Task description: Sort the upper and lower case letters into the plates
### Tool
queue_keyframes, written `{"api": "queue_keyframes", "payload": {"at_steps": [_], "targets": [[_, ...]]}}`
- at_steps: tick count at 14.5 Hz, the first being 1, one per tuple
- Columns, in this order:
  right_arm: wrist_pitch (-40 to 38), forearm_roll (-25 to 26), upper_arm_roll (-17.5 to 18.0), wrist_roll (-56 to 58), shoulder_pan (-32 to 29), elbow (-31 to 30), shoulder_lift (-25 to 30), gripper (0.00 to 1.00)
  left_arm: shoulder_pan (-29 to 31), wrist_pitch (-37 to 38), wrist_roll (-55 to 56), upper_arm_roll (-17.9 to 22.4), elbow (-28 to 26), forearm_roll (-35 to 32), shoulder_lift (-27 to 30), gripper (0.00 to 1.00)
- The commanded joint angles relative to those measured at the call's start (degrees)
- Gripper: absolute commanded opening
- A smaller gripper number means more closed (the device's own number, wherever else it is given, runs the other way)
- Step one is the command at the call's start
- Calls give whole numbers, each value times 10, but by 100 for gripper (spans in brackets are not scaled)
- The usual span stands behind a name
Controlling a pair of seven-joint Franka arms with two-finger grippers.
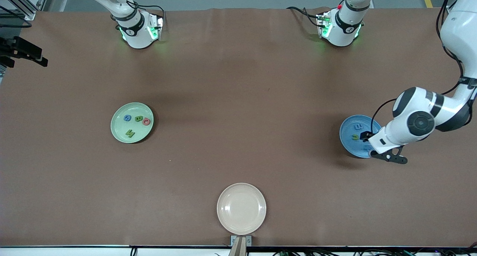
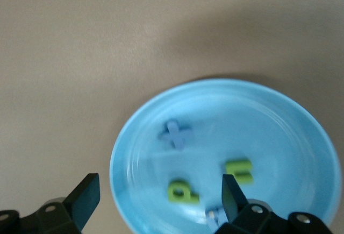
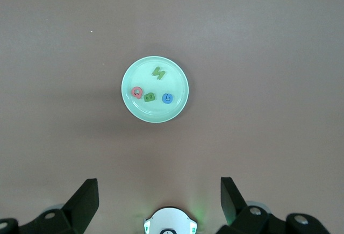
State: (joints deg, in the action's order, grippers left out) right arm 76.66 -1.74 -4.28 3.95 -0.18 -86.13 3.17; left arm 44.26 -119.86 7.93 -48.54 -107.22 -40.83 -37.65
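Note:
The blue plate [image 1: 349, 145] lies toward the left arm's end of the table. In the left wrist view this blue plate [image 2: 290, 132] holds a blue x [image 2: 176, 134], a green n [image 2: 238, 170], a green p [image 2: 182, 191] and a pale letter [image 2: 214, 215] half hidden by a finger. My left gripper [image 2: 159, 199] hangs open just above it, holding nothing; from the front the left gripper [image 1: 367, 137] covers the plate's edge. The pale green plate [image 1: 119, 132] holds a blue G [image 1: 127, 117], a green B [image 1: 138, 119], a red round letter [image 1: 146, 121] and a green N [image 1: 130, 133]. My right gripper [image 3: 159, 199] is open and empty, high above the pale green plate.
A cream-beige plate [image 1: 241, 208] with nothing on it sits at the table edge nearest the front camera, midway between the two arms. The right arm's base [image 3: 171, 222] shows between the right fingers. The brown table stretches bare between the plates.

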Motion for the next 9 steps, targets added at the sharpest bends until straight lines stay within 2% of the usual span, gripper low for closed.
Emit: {"api": "queue_keyframes", "payload": {"at_steps": [1, 5, 7, 9], "targets": [[0, 2, 2, 8, -5, -3, 10, 100, 1, 18, -106, 39, -23, 121, 100, 100], [19, 6, 8, 11, -2, -1, 10, 100, -38, 74, -199, 116, -24, 244, 200, 100], [19, 8, 8, 11, -2, -1, 10, 100, -94, 99, -218, 184, -23, 304, 244, 100], [16, 8, 8, 11, -2, -2, 10, 100, -167, 118, -218, 260, -23, 333, 278, 100]]}}
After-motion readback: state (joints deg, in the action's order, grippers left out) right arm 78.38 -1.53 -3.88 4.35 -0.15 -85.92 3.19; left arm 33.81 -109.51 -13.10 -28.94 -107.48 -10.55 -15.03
